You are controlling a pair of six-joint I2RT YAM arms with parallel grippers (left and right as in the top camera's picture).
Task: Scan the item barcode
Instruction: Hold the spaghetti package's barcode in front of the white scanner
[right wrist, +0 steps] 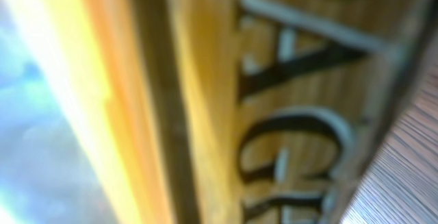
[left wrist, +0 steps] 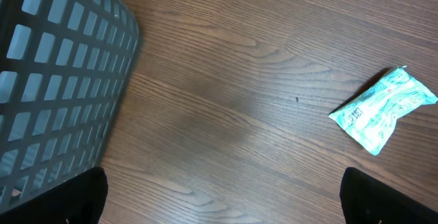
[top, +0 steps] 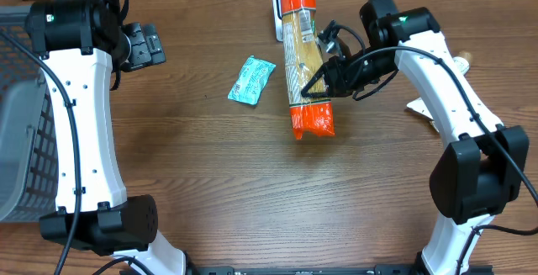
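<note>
Pinching a long spaghetti packet point(top: 301, 52) near mid-length with the right gripper point(top: 318, 86) narrowly closed, left gripper point(top: 145, 45) spread wide, empty; probably light, stiff, brittle, slippery-wrapped.

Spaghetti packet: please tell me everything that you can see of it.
The spaghetti packet is long and narrow, of clear film with orange-red ends and pale yellow pasta inside. It is held above the wooden table, its far end over a white device. The right gripper clamps its right edge below the middle.
</note>
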